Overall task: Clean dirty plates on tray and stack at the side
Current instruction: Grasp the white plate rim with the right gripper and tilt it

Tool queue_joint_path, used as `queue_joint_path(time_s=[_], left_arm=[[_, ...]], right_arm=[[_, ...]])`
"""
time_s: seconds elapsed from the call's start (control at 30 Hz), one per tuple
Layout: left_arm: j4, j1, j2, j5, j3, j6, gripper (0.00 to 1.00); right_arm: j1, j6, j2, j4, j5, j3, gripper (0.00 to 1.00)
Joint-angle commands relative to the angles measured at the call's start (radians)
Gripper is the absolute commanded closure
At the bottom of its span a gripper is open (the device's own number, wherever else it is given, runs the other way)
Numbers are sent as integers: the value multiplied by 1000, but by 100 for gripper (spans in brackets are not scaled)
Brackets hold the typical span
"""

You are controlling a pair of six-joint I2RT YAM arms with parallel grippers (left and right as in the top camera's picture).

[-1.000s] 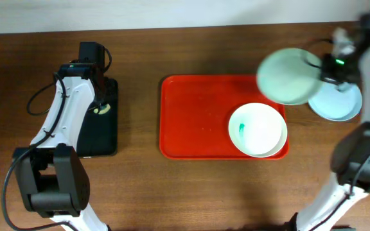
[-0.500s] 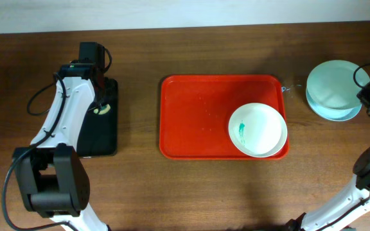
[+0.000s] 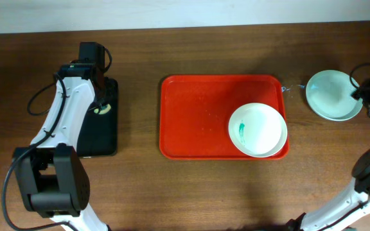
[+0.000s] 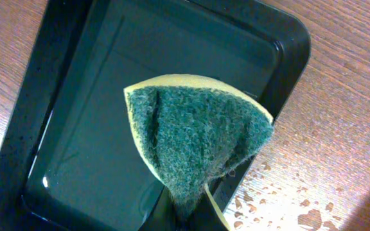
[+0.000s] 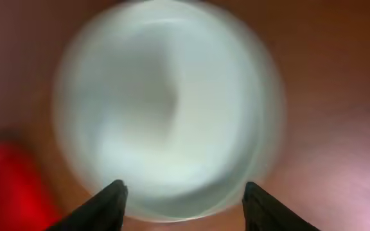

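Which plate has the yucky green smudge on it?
The white plate on the red tray: it has a teal smear. The pale plate off the tray looks clean.

The red tray (image 3: 198, 115) lies flat on the desk, long side running left to right, with rounded corners and a raised rim. Most of its floor is bare.

A white plate (image 3: 262, 131) sits upright in the tray's near-right corner, its edge reaching the rim on both sides. A small teal smear (image 3: 241, 131) marks the left part of its bowl.

Off the tray, just right of its far-right corner and apart from it, a pale green plate (image 3: 329, 94) rests upright on the desk. It is round, shallow and shows no smear. A bluish edge (image 3: 334, 119) along its near side looks like a second plate beneath. The right wrist view shows the green plate (image 5: 172, 115) only as a blur.
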Motion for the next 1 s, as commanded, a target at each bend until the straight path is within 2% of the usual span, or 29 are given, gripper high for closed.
queue_joint_path(time_s=[0.0,0.1,0.2,0.37,0.43,0.67,0.97], left_arm=[[4,1,-5,11,-6,16,100],[2,0,-5,12,-6,16,100],[2,0,-5,12,-6,16,100],[2,0,-5,12,-6,16,100],[3,0,-5,12,-6,16,100],[5,0,-5,14,-6,16,100],[5,0,-5,38,-6,16,100]], right_arm=[[101,-230,-48,-45,-342,-3,38],[228,-304,-34,-86,-133,-18,38],[370,-453,-29,-80,-7,-80,38],[493,-474,-28,24,152,-209,38],[510,-473,-28,45,153,-257,45],[515,-360,-28,-23,153,-272,48],[515,-360,-28,-186,173,-299,51]])
